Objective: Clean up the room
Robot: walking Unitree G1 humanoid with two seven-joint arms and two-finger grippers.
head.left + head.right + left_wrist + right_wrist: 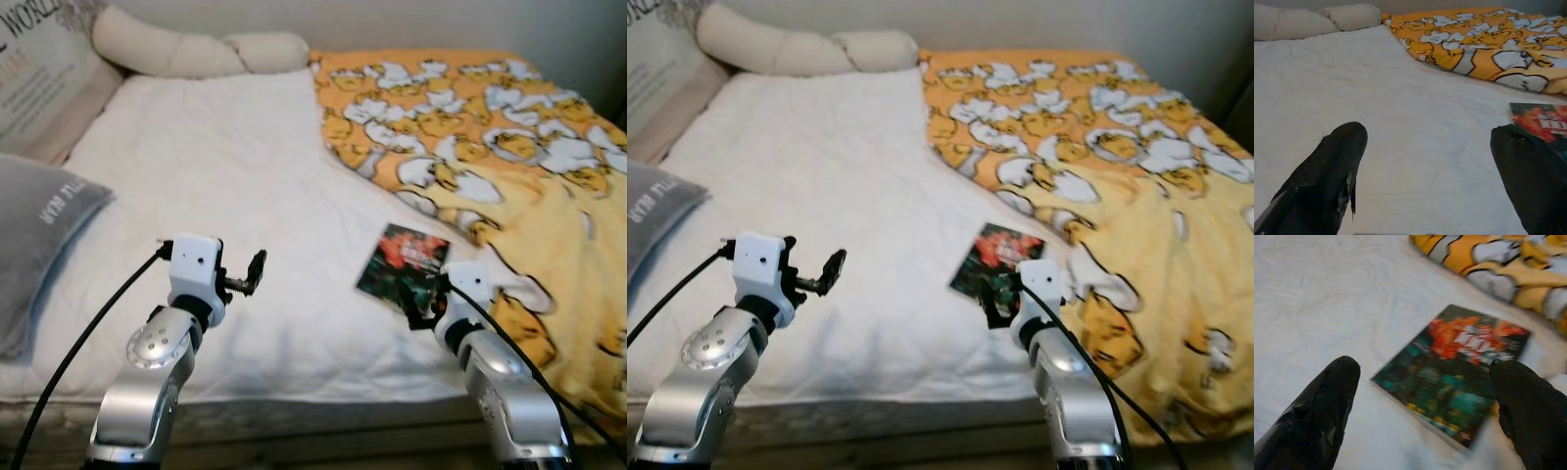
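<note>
so the right hand [1425,396] is hanging just over a book [1454,372] with a dark cover, red-orange art up top and teal-green below. the fingers [1317,406] are spread wide, one on each side of it, and it doesn't look like they're touching it yet. the book is flat on the white sheet [225,176] of the bed, right under and a bit ahead of that hand, near the bed's front edge.

just past the book from the right hand, and off to its outer side, is the yellow-orange blanket [490,127] with a cartoon duck print, bunched up over that half of the bed. the book's far corner sits very close to the blanket's edge, can't tell if they touch.

the left hand [257,271] is held up over bare sheet, well apart from the book, fingers wide open too with nothing between them.

beyond the left hand there's a long cream bolster pillow [186,49] at the head of the bed, and on its outer side a grey pillow [39,235] with white lettering, plus a pale printed cushion [39,69] further back.
</note>
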